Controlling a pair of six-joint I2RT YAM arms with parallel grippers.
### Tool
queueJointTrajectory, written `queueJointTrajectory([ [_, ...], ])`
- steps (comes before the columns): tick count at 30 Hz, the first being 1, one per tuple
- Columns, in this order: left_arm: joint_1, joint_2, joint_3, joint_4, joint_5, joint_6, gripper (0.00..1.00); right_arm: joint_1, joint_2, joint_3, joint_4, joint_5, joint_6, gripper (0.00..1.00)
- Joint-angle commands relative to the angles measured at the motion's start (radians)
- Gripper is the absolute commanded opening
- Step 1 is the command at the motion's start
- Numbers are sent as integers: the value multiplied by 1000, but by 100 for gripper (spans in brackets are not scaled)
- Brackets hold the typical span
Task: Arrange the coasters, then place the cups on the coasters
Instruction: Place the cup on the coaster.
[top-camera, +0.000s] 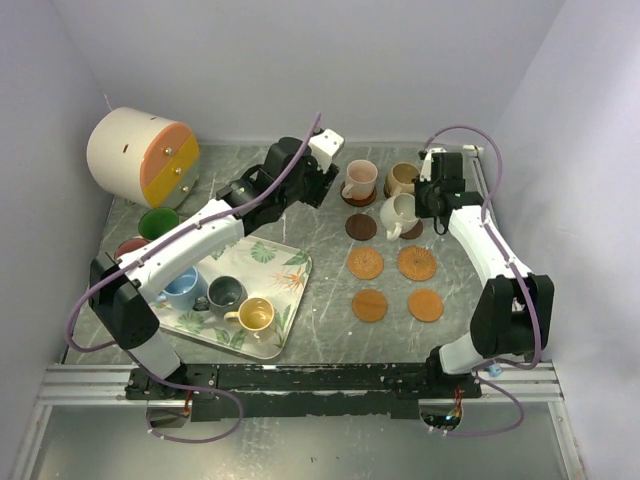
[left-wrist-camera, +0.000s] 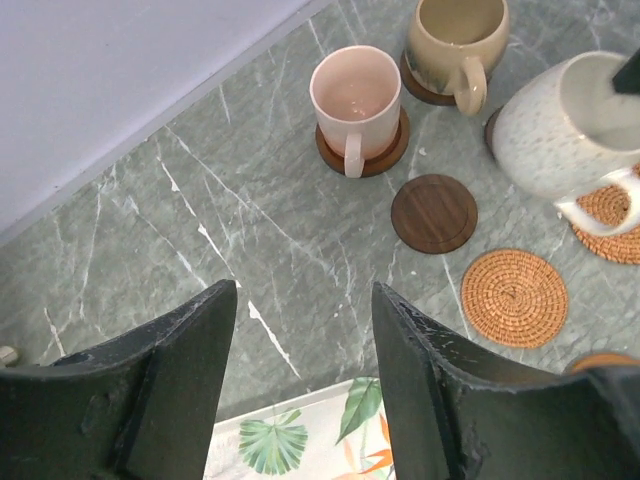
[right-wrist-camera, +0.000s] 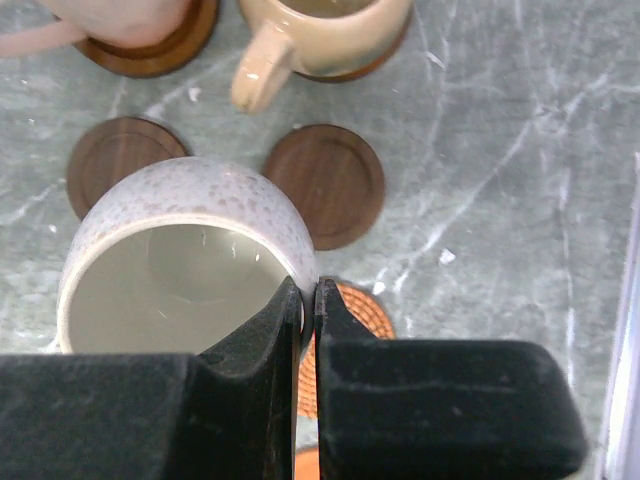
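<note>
Grey marble table (top-camera: 330, 335) between white walls (top-camera: 300, 60) bears coasters (top-camera: 365, 263).

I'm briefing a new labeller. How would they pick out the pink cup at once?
Right of the leaf-print tray lie the coasters. The pink cup stands on the far left one. Its neighbours, the tan cup and the cream cup, are not pink.

pink cup (top-camera: 360, 178) & tan cup (top-camera: 402, 177) upright on dark wood coasters (left-wrist-camera: 380, 165) at back; cream cup (right-wrist-camera: 180, 260) rim pinched by r gripper (right-wrist-camera: 308, 300) beside 2 bare dark coasters (right-wrist-camera: 325, 185); 2 woven coasters (top-camera: 365, 263) & 2 smooth light-brown coasters in a square; blue cup (top-camera: 181, 288), grey cup (top-camera: 226, 294), yellow cup (top-camera: 256, 316) on leaf tray (top-camera: 285, 265); green cup (top-camera: 158, 222), red cup (top-camera: 130, 247) beside it.
</note>
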Motion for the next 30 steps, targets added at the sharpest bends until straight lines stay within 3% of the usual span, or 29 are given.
queueJointTrajectory([
  [1, 13, -38, -18, 28, 47, 87, 70, -44, -57, 7, 17, 29, -48, 0],
  [8, 14, -51, -29, 29, 60, 118, 99, -86, 60, 87, -50, 31, -82, 0],
  [19, 14, -102, -86, 40, 56, 168, 100, -101, 244, 227, -90, 38, -79, 0],
  [30, 15, -125, -112, 49, 54, 176, 100, -102, 326, 299, -129, 70, -82, 0],
])
